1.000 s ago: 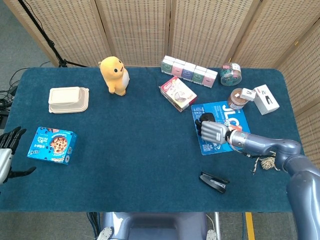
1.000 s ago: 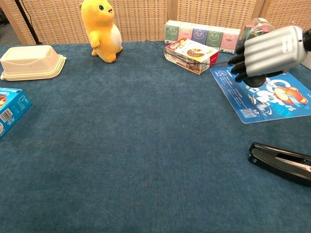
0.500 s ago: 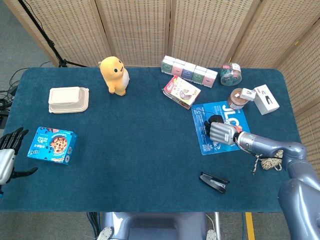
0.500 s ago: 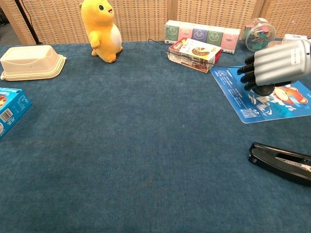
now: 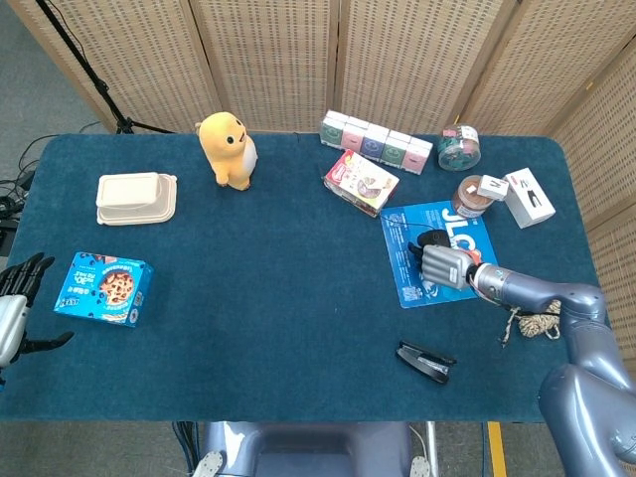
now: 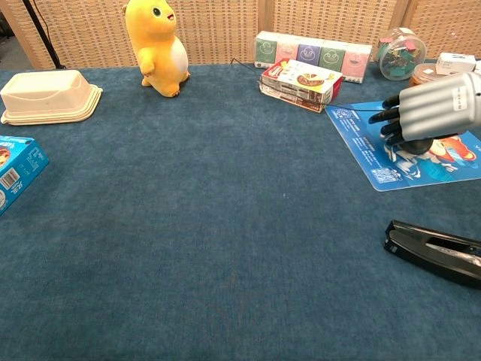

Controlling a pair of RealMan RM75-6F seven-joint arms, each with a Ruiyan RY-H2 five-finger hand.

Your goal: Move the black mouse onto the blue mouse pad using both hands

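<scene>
The black mouse [image 5: 431, 239] sits on the blue mouse pad [image 5: 402, 280] near the counter's [image 5: 278, 298] right edge, with the right robot hand [image 5: 443, 266] curled over and gripping it. The left robot hand [image 5: 15, 308] hangs off the counter's left edge, fingers spread, holding nothing.

Right robot hand [image 5: 441, 266] reaches in from the right edge, forearm stretched low, dark fingers [image 6: 391, 120] curled downward. Left robot hand [image 5: 14, 308] hangs off the left edge, fingers spread, holding nothing.
</scene>
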